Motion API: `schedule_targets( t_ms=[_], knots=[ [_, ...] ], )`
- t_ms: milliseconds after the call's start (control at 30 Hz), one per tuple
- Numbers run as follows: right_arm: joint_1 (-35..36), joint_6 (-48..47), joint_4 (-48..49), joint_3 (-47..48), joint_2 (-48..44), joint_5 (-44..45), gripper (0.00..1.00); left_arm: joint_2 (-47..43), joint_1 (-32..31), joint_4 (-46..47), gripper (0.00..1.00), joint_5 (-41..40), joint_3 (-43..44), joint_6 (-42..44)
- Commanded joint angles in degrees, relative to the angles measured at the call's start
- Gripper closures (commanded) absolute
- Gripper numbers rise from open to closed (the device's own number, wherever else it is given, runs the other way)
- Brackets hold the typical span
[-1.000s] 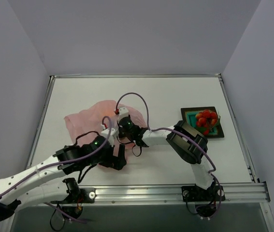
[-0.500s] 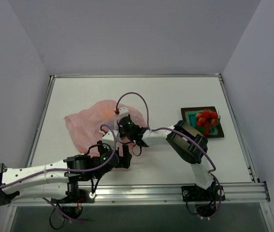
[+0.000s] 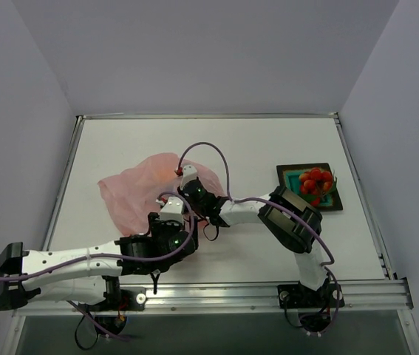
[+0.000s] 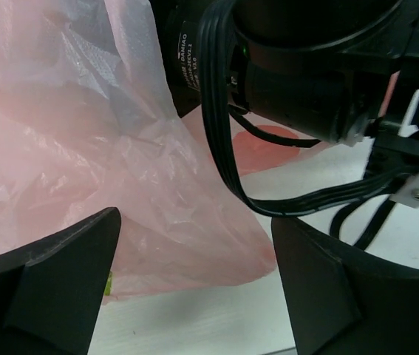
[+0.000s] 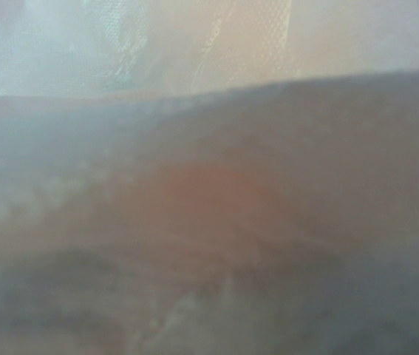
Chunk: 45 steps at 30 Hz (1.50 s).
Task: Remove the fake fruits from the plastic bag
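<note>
The bag lies crumpled on the left half of the table, while the berries sit in the tray at the right, well apart from it. The left gripper stands at the bag's near edge with its fingers wide apart, the plastic lying between them but not pinched. The right gripper reaches into the bag from the right; its wrist view is a pink blur of plastic, so whether its jaws are apart or together cannot be told.
</note>
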Motion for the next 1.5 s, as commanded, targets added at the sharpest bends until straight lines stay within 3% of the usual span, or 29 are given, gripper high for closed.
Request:
schedule_targets(
  t_ms=[0, 67, 133, 200, 233, 300, 367, 400, 500, 733, 967, 1100, 1367, 1467],
  knots=[
    [0.52, 0.59, 2.28, -0.10, -3.69, -1.05, 0.81, 2.76, 0.05, -0.44, 0.21, -4.15, 1.88, 0.43],
    [0.52, 0.59, 2.19, -0.10, -3.78, -1.32, 0.81, 3.74, 0.06, -0.08, 0.26, -4.15, 2.32, 1.67],
    [0.52, 0.68, 2.28, -0.19, -3.86, -1.32, 0.81, 4.97, 0.06, -1.57, 0.42, -5.29, 3.28, 1.85],
    [0.61, 0.68, 2.45, -0.28, -3.95, -1.49, 0.81, 4.89, 0.14, -3.77, 0.51, -7.04, 3.55, 1.76],
    [0.52, 0.68, 2.63, -0.36, -4.04, -1.67, 0.81, 4.62, 0.06, -4.21, 0.62, -7.58, 3.46, 1.85],
    [0.61, 0.94, 2.98, -0.89, -4.56, -2.02, 0.82, 4.01, 0.23, -5.88, 0.74, -9.94, 3.03, 1.85],
    [0.52, 1.03, 3.33, -1.33, -5.09, -2.02, 0.82, 3.48, 2.24, -7.90, 0.94, -10.57, 2.50, 2.46],
    [0.52, 1.03, 3.33, -1.68, -5.62, -2.02, 0.82, 2.17, 3.38, -8.26, 0.97, -10.66, 2.41, 3.08],
    [0.69, 0.86, 3.42, -3.34, -7.46, -2.02, 0.82, -3.95, 8.30, -4.76, 0.98, -8.82, 1.09, 8.32],
    [2.36, -1.60, 4.82, -9.75, -12.91, -5.09, 0.82, -15.15, 22.63, 7.55, 0.98, 9.01, -5.76, 13.89],
    [5.17, -4.15, 10.45, -17.58, -20.29, -1.07, 0.86, -18.58, 24.49, 11.69, 0.98, 14.65, -10.25, 11.35],
    [5.79, -5.91, 8.61, -19.17, -26.52, -0.26, 0.86, -19.20, 25.89, 12.22, 0.98, 15.62, -10.69, 10.73],
    [2.47, -2.50, 13.94, -21.54, -32.87, -7.80, 0.86, -19.90, 27.03, 14.86, 0.98, 13.43, -11.83, 9.93],
    [-4.03, 5.15, 20.45, -21.81, -29.81, -19.49, 0.86, -20.42, 27.56, 13.37, 0.98, 12.64, -11.83, 9.68]
  ],
)
